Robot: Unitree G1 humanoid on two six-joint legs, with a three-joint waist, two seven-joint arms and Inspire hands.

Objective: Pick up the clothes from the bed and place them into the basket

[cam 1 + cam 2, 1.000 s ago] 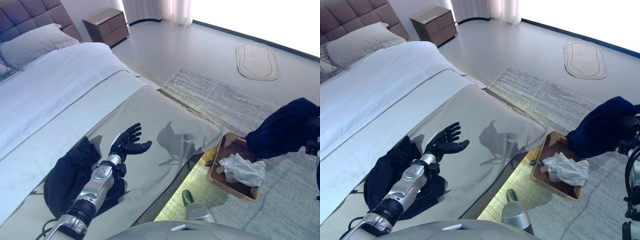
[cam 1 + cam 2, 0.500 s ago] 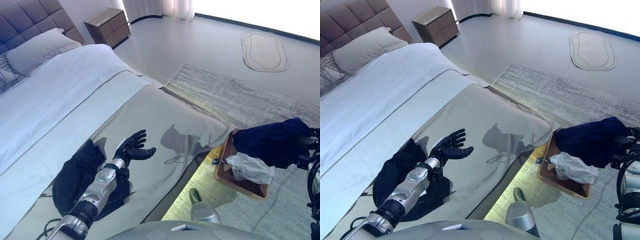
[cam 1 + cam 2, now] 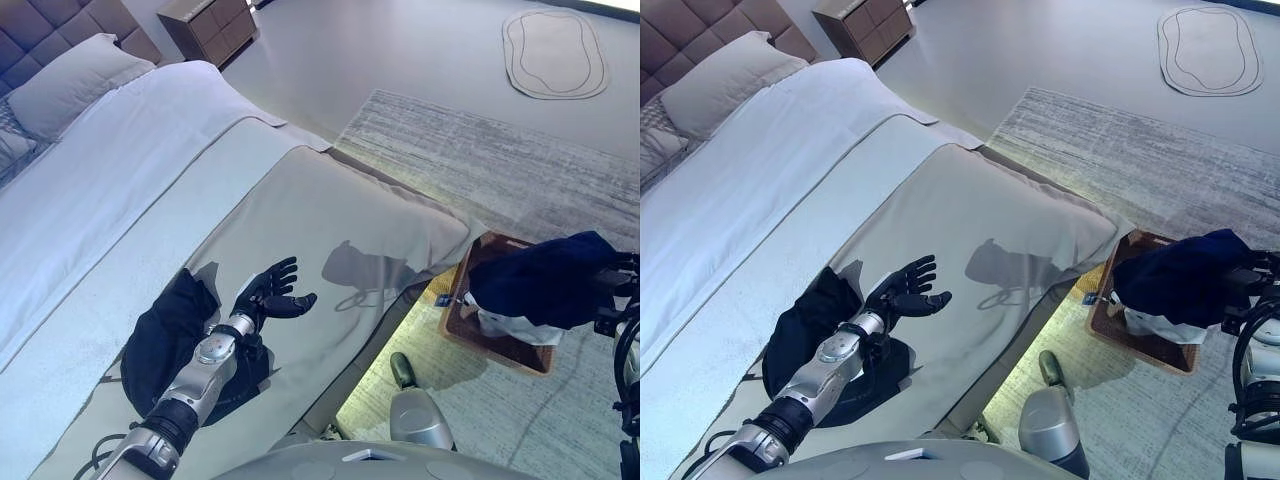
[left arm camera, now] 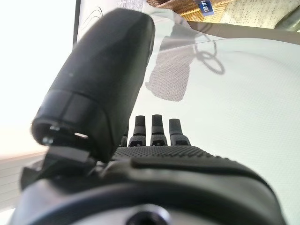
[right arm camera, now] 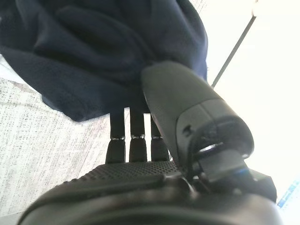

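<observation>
The garment (image 3: 545, 282) over the brown basket (image 3: 500, 340) is navy, with a white cloth (image 3: 515, 327) under it, and a second dark navy garment (image 3: 170, 335) lies on the beige bedspread (image 3: 340, 230). The sheet (image 3: 120, 160) is white, the rug (image 3: 480, 170) streaked grey, and the headboard (image 3: 680, 35) quilted brown-grey.

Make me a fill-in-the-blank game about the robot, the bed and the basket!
1. The right hand holds a dark blue garment over the ____.
2. Inside the basket already lies a ____ cloth.
3. The left hand hovers open above the ____.
4. Another dark garment lies on the bed, partly under the robot's ____ arm.

Missing words: basket; white; bed; left
</observation>
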